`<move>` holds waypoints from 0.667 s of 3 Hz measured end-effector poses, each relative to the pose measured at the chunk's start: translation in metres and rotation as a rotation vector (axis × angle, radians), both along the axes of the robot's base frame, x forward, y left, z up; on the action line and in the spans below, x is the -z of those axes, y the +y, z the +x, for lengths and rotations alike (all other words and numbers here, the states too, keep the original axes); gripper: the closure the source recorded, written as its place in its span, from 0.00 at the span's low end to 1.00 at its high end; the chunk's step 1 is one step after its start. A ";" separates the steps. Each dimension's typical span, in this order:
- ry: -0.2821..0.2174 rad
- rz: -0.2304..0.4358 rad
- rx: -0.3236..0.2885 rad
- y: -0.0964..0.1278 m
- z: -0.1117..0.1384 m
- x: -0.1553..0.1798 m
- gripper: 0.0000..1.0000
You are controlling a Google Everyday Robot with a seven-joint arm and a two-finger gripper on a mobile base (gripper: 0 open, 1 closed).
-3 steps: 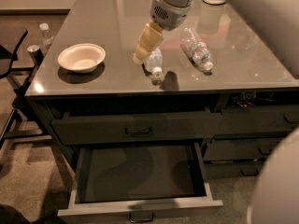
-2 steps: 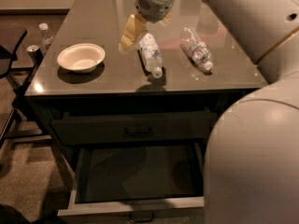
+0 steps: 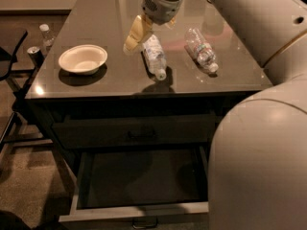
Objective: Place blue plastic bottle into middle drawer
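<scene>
The blue plastic bottle (image 3: 154,56) lies on its side on the dark tabletop (image 3: 96,13), its white cap pointing toward the front edge. My gripper (image 3: 149,30) hangs low over the bottle's far end and is open. Its pale yellow left finger (image 3: 135,32) sits just left of the bottle, and the other finger is mostly hidden behind the wrist. Below the front edge, the middle drawer (image 3: 144,176) is pulled out, showing a dark empty interior and a small metal loop handle (image 3: 144,222).
A second clear ribbed bottle (image 3: 201,49) lies to the right of the first one. A white bowl (image 3: 82,59) sits at the left of the table. The closed top drawer (image 3: 139,133) is above the open one. My arm (image 3: 259,128) fills the right side.
My gripper has shifted left and slightly back, from above the bottle to its far end. The arm now covers much more of the right side. The bottle lies more fully exposed.
</scene>
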State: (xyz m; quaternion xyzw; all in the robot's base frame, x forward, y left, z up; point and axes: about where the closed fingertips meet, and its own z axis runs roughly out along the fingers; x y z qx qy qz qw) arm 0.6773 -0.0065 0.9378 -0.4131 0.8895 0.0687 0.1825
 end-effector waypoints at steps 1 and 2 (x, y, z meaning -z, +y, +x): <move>0.022 0.024 0.021 -0.001 0.007 0.009 0.00; 0.040 0.038 0.034 -0.002 0.020 0.022 0.00</move>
